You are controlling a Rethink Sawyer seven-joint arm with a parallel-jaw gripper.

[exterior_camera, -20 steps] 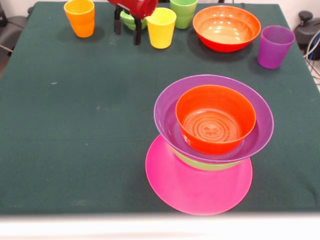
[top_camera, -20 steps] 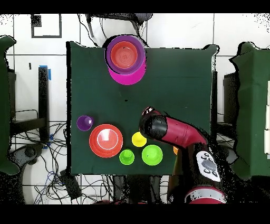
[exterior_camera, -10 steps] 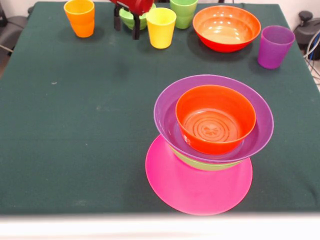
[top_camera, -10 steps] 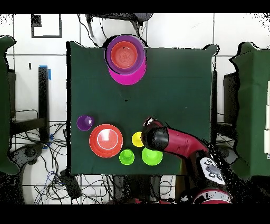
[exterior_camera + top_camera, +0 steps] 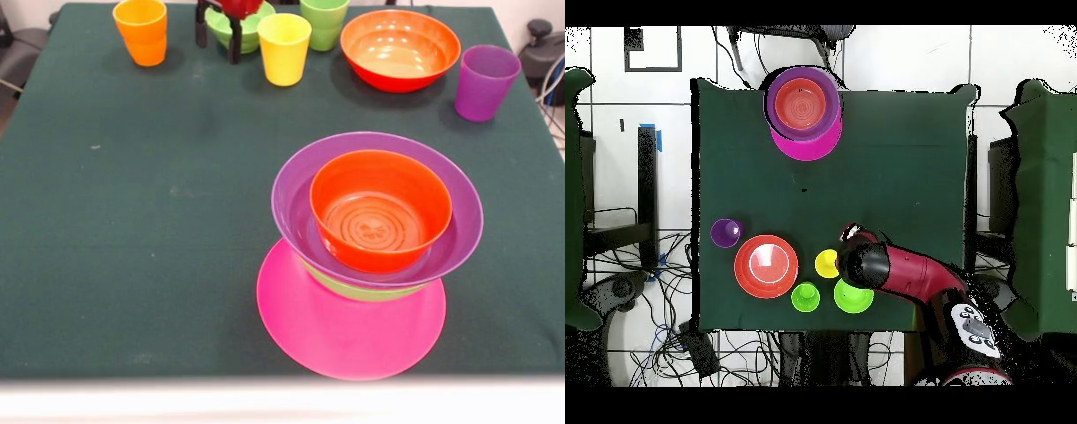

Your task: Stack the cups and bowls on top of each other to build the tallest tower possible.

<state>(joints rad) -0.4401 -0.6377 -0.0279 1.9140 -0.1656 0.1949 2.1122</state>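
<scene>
At the top of the front view, the end effector (image 5: 214,35) stood with its two dark fingers spread wide above and in front of the small green bowl (image 5: 237,22), holding nothing that we could see. We judged the step in hand to be the pick of that bowl for the tower (image 5: 378,238), which sat in the lower right of the frame: a pink base (image 5: 344,331), a light green bowl (image 5: 366,290) on it, the wide purple bowl (image 5: 296,190) above, and an orange-red bowl (image 5: 380,208) nested inside. Along the upper edge of the counter (image 5: 132,221) waited the orange cup (image 5: 141,31), the yellow cup (image 5: 283,49), the light green cup (image 5: 323,22), the second orange-red bowl (image 5: 400,49) and, at the right, the purple cup (image 5: 484,81). In the overhead view the red arm (image 5: 905,275) covered part of the green bowl near the lower middle of the frame. The next move, we reckoned, called for a clean closure on the bowl without knocking the yellow cup just beside it, then a lift and a long carry to the tower.
</scene>
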